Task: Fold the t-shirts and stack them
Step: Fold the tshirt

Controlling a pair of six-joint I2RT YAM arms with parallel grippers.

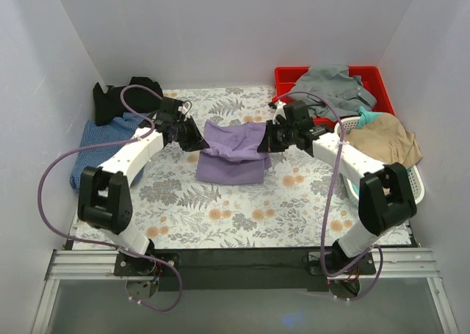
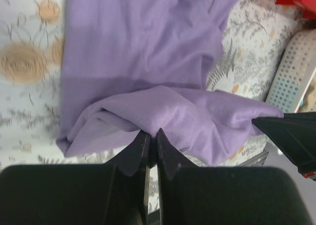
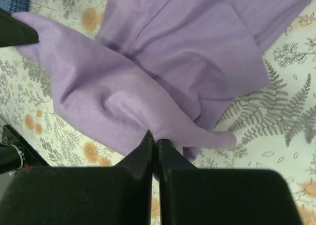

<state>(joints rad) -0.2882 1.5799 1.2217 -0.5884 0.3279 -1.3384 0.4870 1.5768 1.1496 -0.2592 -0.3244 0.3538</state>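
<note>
The lilac-purple t-shirt (image 1: 233, 154) lies partly folded on the flowered table (image 1: 220, 216), its near edge lifted. My left gripper (image 1: 197, 139) is shut on the shirt's near left corner; in the left wrist view (image 2: 152, 134) the cloth (image 2: 148, 62) is pinched between the tips. My right gripper (image 1: 266, 141) is shut on the near right corner, as the right wrist view (image 3: 154, 138) shows with the cloth (image 3: 187, 52) hanging from it. The blue checked t-shirt (image 1: 99, 147) and the black t-shirt (image 1: 121, 99) lie at the far left.
A red bin (image 1: 382, 88) at the back right holds a grey garment (image 1: 330, 84). A white perforated basket (image 1: 415, 191) at the right holds tan (image 1: 385, 139) and teal cloth. White walls close in the sides and back.
</note>
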